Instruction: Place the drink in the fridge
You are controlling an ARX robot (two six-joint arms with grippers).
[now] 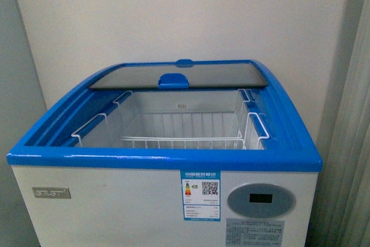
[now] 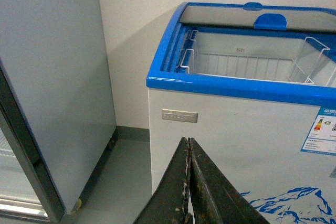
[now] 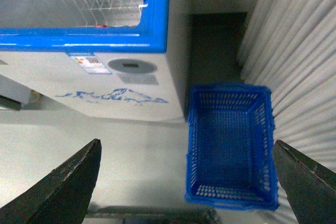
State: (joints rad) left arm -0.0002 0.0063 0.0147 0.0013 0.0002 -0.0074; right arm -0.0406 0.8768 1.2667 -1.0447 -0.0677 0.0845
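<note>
Now, fridge [image 1: 167, 159]: lid [image 1: 173, 76] slid back, opening clear; white wire baskets [image 1: 173, 137] inside, beyond and above the left hand.
Left hand [image 2: 188, 148]: fingers pressed together, holding nothing, well back from the fridge's front wall.
Right hand [image 3: 186, 145]: fingers spread wide, nothing between them, hanging over the floor.
Blue basket [image 3: 231, 145]: on the floor just below the right hand, beside the fridge's corner; looks bare inside.
Drink [image 3: 100, 25]: held by neither hand. A small red fleck shows inside the fridge, just behind its front rim and well beyond the right hand; likely the bottle, too small to be sure.
Risk, drink: if the fleck is something else, the bottle is out of every view and either hand would reach blind.
Risk, left hand: a long forward drift could scrape the front wall.
Risk, right hand: dropping lower could snag the blue basket's edge and tip it.
</note>
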